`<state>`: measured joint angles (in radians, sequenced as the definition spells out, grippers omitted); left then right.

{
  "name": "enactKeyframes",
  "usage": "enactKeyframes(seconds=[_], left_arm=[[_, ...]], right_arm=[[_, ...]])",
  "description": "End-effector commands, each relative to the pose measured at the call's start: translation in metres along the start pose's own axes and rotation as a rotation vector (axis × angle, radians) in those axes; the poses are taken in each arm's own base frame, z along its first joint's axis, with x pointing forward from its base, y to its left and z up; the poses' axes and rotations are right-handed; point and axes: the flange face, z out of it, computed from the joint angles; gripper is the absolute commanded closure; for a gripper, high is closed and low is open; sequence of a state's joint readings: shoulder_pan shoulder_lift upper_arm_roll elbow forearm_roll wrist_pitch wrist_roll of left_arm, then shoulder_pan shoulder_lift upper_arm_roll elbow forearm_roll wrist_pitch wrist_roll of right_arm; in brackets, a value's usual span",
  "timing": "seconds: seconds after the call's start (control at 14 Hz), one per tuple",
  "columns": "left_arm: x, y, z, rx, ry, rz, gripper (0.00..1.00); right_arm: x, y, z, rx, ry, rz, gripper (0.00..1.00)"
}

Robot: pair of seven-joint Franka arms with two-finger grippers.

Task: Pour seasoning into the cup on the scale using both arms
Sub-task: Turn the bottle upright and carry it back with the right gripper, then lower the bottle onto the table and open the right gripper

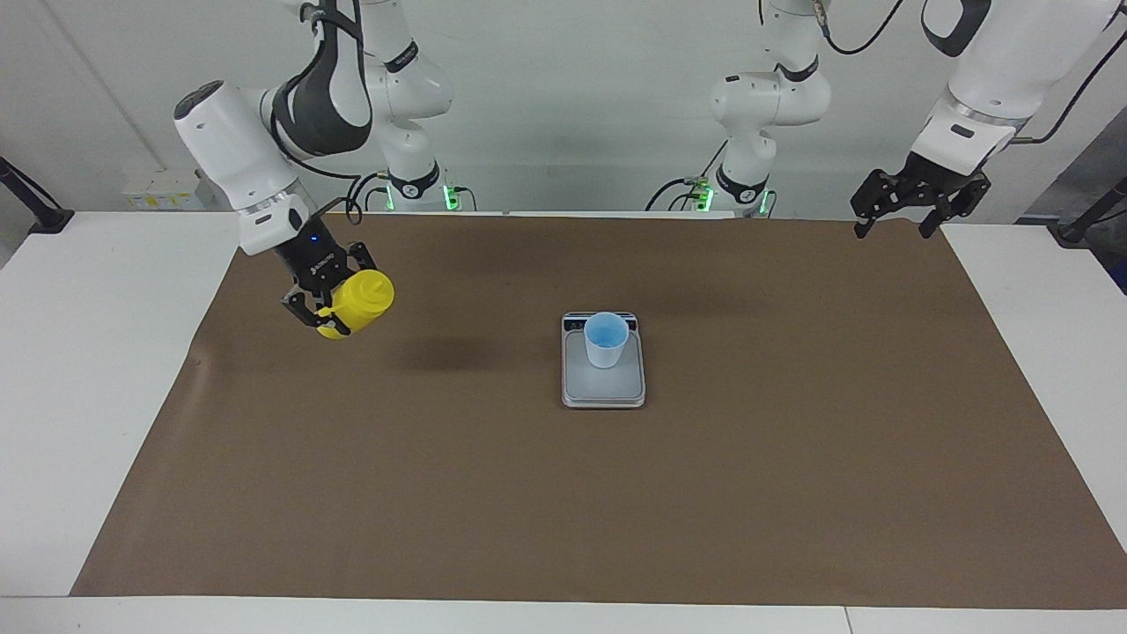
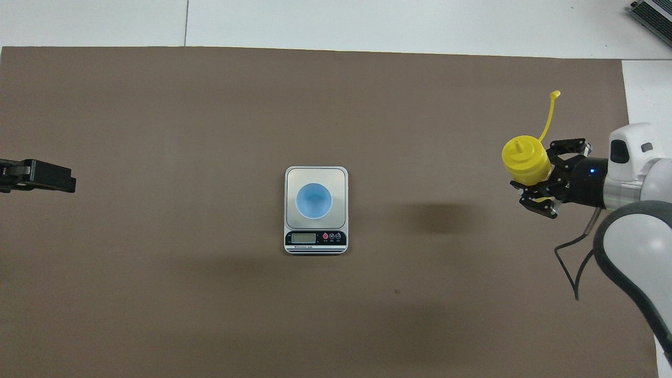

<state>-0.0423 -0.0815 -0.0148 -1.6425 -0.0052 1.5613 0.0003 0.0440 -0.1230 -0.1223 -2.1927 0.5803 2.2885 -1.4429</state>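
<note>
My right gripper is shut on the seasoning, a yellow squeeze bottle held above the mat toward the right arm's end of the table. In the overhead view the seasoning points its nozzle nearly straight up, its cap strand trailing off, with the right gripper clamped around its body. The pale blue cup stands upright on the silver scale at mid-table; from above, the cup sits on the scale plate. My left gripper waits open in the air over the mat's edge, at the left arm's end.
A brown mat covers most of the white table. The scale's dark display strip faces the robots. A grey device corner lies off the mat, at the table corner farthest from the robots.
</note>
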Motion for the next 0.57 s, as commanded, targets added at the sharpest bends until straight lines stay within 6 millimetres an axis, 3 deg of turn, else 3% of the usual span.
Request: enactKeyframes(seconds=[0.0, 0.21, 0.36, 0.5], left_arm=[[-0.007, -0.004, -0.002, 0.012, -0.007, 0.004, 0.00], [-0.007, -0.004, -0.002, 0.012, -0.007, 0.004, 0.00], [-0.007, -0.004, -0.002, 0.012, -0.007, 0.004, 0.00], [-0.007, -0.004, -0.002, 0.012, -0.007, 0.004, 0.00]], right_arm=[[-0.045, -0.008, -0.002, 0.014, 0.141, 0.009, 1.00], [-0.113, -0.019, 0.020, 0.025, 0.337, 0.011, 1.00], [-0.141, -0.033, 0.034, 0.049, 0.409, 0.031, 1.00], [-0.155, -0.041, 0.042, 0.019, 0.475, -0.017, 1.00]])
